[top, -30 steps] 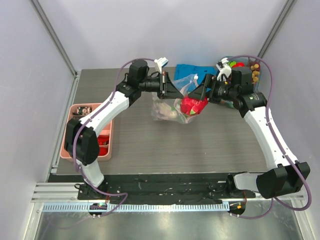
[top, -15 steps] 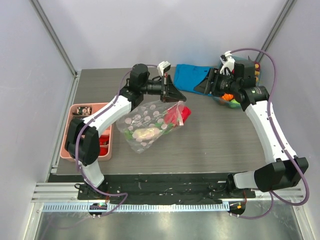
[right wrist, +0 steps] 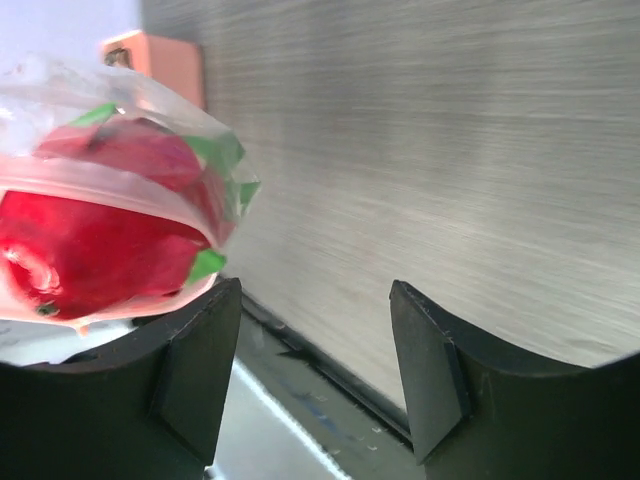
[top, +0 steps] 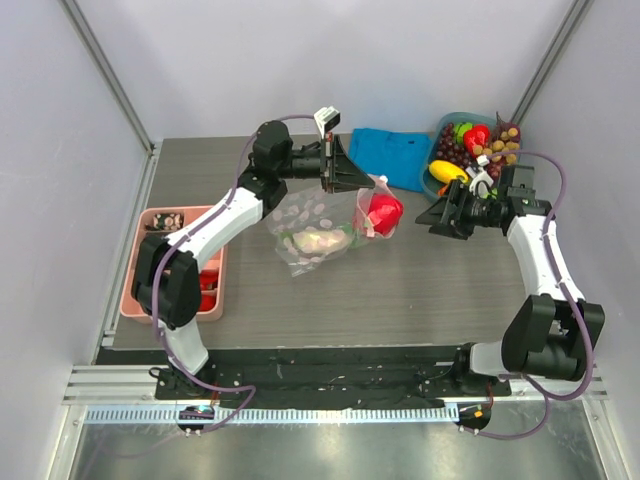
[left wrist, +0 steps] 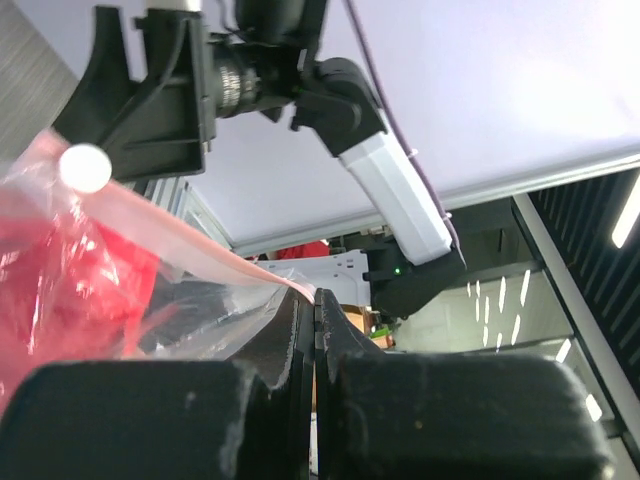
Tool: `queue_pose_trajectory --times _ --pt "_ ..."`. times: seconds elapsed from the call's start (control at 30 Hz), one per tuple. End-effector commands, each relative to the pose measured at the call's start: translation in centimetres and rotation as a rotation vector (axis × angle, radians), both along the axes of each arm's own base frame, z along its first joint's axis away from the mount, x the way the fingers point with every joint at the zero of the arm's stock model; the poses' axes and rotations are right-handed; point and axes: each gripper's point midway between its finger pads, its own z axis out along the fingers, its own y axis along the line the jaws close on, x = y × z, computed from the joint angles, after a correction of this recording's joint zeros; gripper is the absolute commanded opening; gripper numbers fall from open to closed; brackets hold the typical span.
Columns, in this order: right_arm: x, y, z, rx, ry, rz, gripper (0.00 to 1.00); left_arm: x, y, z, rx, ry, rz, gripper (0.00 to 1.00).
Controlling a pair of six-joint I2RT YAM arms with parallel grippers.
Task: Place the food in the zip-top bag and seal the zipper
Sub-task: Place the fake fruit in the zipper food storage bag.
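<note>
L gripper (top: 352,180), frame center, pinches bag (top: 312,228) by its zipper (left wrist: 190,250). R gripper (top: 434,217), spread & empty, has come down from bowl (top: 428,185) to mid-right. Red food (top: 383,212) sits at bag mouth, so sealing prob. next.

We are finding no readable text, labels, brands, numbers or signs in any view; nothing legible is showing anywhere.
</note>
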Motion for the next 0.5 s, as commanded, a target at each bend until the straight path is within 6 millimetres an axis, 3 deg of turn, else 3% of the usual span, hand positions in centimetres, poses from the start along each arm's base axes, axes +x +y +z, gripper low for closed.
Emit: queue_pose_trajectory --times 0.0,0.13,0.4,0.47 --pt "0.4 2.4 4.0 0.208 -0.094 0.053 0.66 -1.0 0.4 4.5 -0.133 -0.157 -0.05 0.0" --pt "1.0 2.9 4.3 0.29 -0.119 0.02 0.61 -1.0 0.4 4.6 -0.137 -0.154 -0.05 0.0" --pt "2.1 3.5 1.0 0.343 -0.094 -0.021 0.47 -1.0 0.4 4.8 -0.145 -0.16 -0.06 0.0" --pt "2.7 3.5 1.2 0.357 -0.112 -0.019 0.47 -0.9 0.3 4.7 -0.144 -0.159 -0.059 0.0"
